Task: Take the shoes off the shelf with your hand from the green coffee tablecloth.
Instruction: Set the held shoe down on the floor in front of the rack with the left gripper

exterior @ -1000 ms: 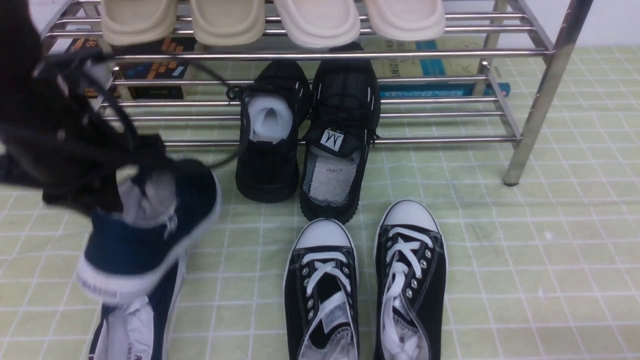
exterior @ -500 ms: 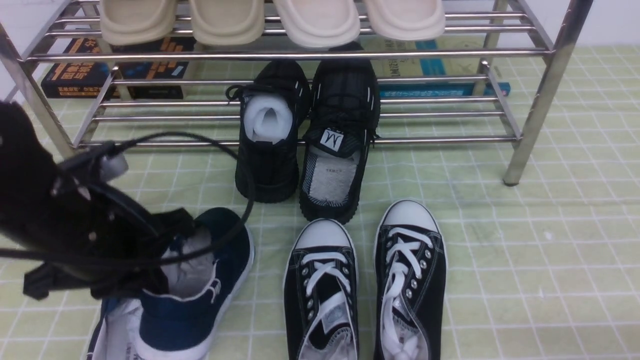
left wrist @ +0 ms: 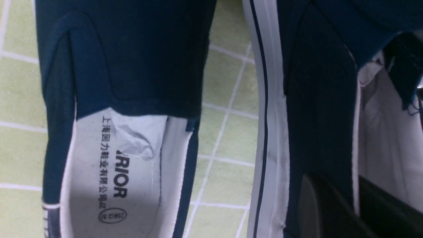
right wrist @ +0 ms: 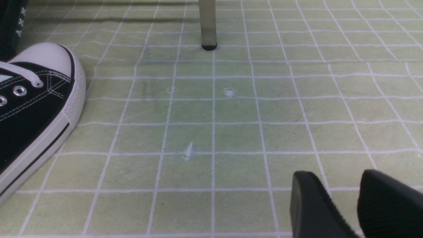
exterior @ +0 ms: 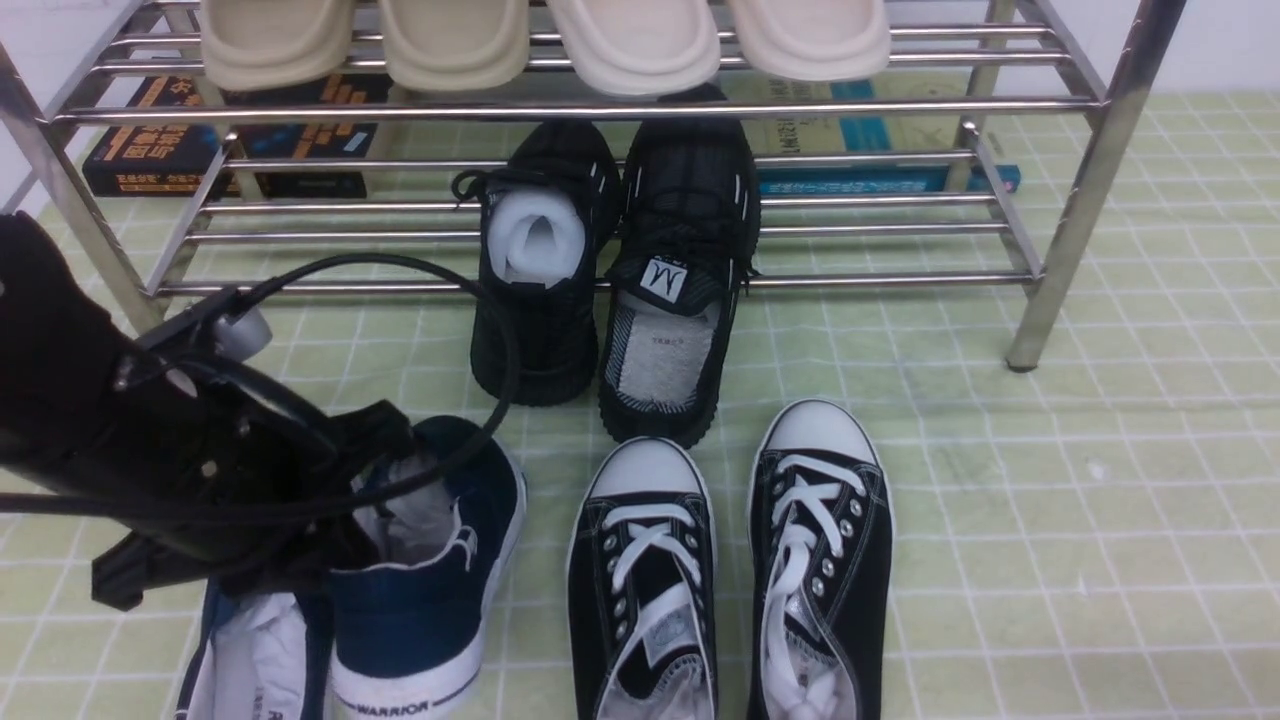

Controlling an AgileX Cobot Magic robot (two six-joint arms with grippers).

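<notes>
Both navy shoes are off the shelf, side by side at the front left, one lying on the green cloth and the other tilted with its heel raised. The left tool straddles the tilted shoe's side wall, and I cannot tell whether it pinches it or sits loose. Rising while pinching would likely drag or tip that shoe toward the lace-up sneakers. The right tool is spread and empty.

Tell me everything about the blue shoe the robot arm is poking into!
The blue shoe is a dark navy canvas slip-on with a white rubber sole, "WARRIOR" printed on the heel, and crumpled white paper inside. It is tilted toe-down over the green cloth, heel nearest, beside its twin. The left gripper reaches into its opening, straddling one side wall.
</notes>
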